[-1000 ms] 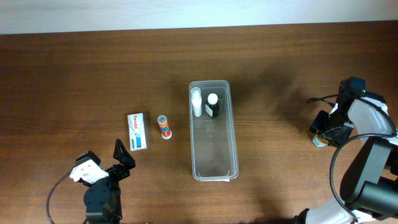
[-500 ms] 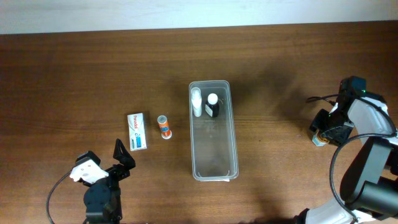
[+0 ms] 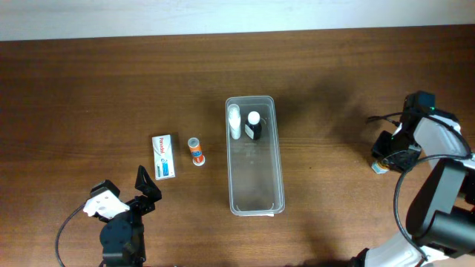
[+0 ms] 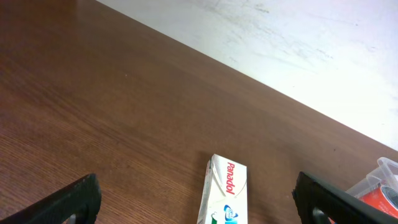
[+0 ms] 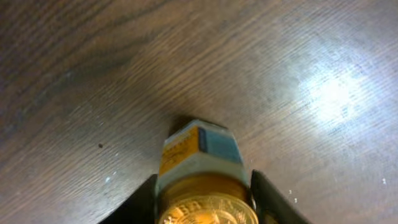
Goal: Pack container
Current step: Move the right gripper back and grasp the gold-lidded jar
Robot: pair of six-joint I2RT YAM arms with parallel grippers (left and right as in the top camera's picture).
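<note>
Against the frame half a second back, the right gripper [image 3: 381,163] sits slightly shifted at the table's [image 3: 111,89] right edge; nothing else moved. Its fingers [image 5: 144,200] press both sides of one small gold-lidded jar [image 5: 200,163], which is cut off at the wrist frame's bottom. The left gripper [image 3: 147,188] is spread wide, empty. The container [image 3: 256,182] lies mid-table holding two bottles [image 3: 253,126]. Left of it are one white box [image 3: 164,156] and one orange-labelled vial [image 3: 196,151].
</note>
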